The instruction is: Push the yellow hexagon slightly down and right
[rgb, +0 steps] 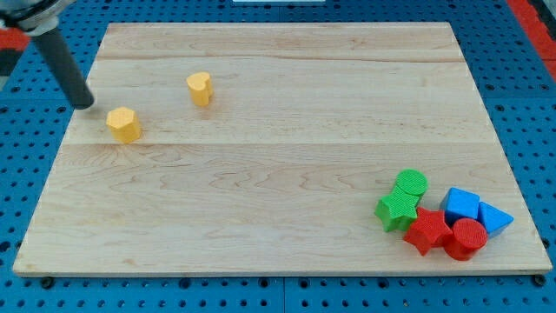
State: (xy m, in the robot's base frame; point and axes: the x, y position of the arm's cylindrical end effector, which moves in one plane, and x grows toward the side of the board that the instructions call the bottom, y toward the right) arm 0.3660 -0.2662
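The yellow hexagon (pixel 124 124) sits on the wooden board (pixel 278 156) near the view's upper left. My tip (pixel 85 105) rests on the board just left of and slightly above the hexagon, with a small gap between them. A yellow heart (pixel 200 88) stands to the right of and above the hexagon.
At the view's lower right is a tight cluster: a green cylinder (pixel 410 183), a green star (pixel 398 210), a red star (pixel 426 230), a red cylinder (pixel 467 238) and two blue blocks (pixel 461 205) (pixel 494 217). Blue pegboard surrounds the board.
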